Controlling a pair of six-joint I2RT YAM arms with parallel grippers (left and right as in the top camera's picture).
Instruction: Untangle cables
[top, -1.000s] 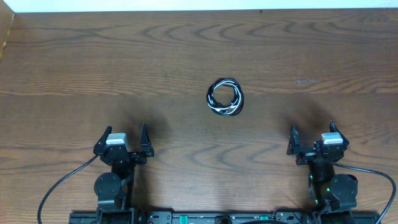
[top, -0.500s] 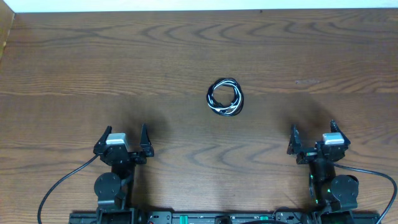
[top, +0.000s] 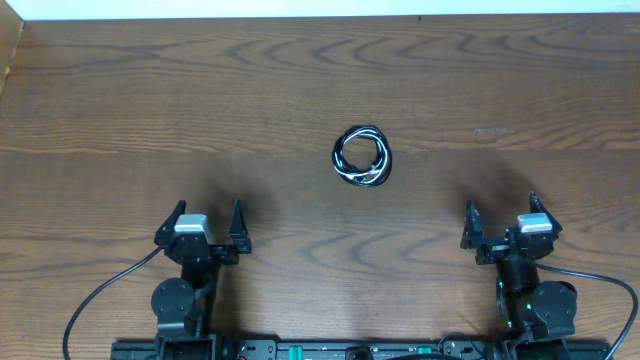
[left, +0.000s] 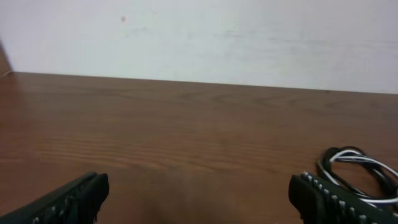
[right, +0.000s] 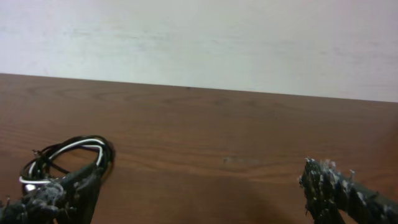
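Overhead: cables (top: 362, 157) in one round coil, ahead of and between both arms. Left gripper (top: 208, 215) and right gripper (top: 500, 212) spread wide, holding nothing. Right sits marginally nearer.

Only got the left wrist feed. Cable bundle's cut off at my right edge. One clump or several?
Observer: One clump. The cables form a single small ring lying on the table.
Operator: Right claw near it?
Observer: No. The right claw is open, back near the robot's edge of the table, apart from the ring.
Operator: Which arm is closer?
Observer: Roughly midway. The ring lies slightly nearer the right claw than the left claw.
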